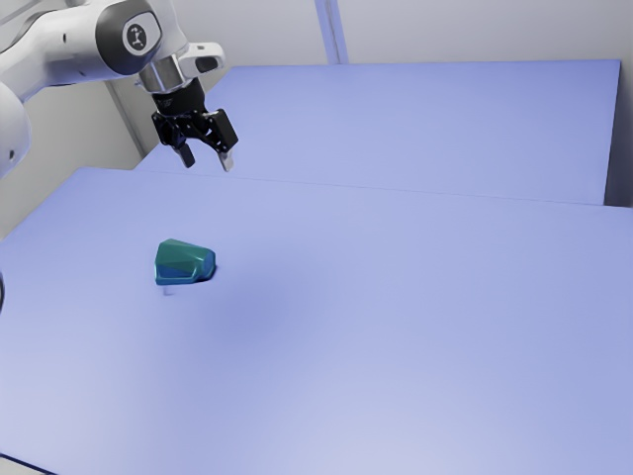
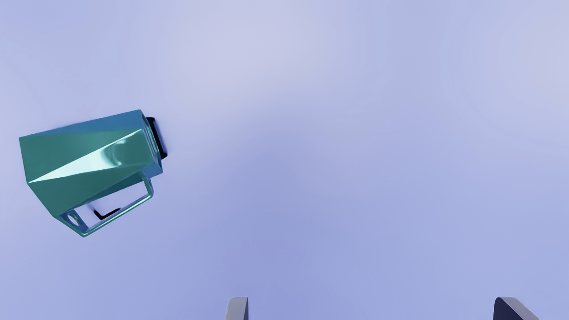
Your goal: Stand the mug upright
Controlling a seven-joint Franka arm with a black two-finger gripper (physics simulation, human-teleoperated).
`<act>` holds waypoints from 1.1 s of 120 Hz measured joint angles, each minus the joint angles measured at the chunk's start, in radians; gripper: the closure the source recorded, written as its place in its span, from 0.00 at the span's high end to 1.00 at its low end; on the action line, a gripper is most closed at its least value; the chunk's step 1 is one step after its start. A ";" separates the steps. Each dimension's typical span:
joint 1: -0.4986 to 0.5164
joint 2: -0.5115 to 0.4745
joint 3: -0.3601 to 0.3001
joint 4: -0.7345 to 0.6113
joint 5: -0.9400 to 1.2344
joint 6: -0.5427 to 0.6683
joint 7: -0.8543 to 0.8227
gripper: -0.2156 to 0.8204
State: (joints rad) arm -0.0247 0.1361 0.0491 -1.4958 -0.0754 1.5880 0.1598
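- Over there the mug [image 1: 184, 263] lies on its side on the table [image 1: 415, 336].
- The gripper [image 1: 208, 162] hangs clear of it, 2 fingers [image 2: 237, 310] wide apart, empty.
- Standing it up is left, I'd say.

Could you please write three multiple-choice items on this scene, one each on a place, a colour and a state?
1. Where is the mug relative to the claw?
A) Between its fingers
B) Lower than it
C) Higher than it

2. What colour is the mug?
A) Blue-green
B) Red
C) Yellow

3. How is the mug resting?
A) Upright
B) Upside down
C) On its side

Key:
1: B, the exterior view shows the claw raised and the mug down on the table.
2: A, both views show green faces with blue ones.
3: C, its body lies lengthwise along the table, and the handle sticks out sideways in the wrist view.
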 joint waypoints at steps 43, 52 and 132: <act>0.000 -0.002 0.007 -0.002 -0.001 -0.014 0.008 0.79; -0.004 -0.005 0.062 0.002 -0.014 -0.031 0.011 0.79; 0.486 0.459 0.215 0.246 -0.651 -0.127 0.350 0.79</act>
State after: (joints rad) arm 0.4609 0.5947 0.2639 -1.2496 -0.7261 1.4612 0.5101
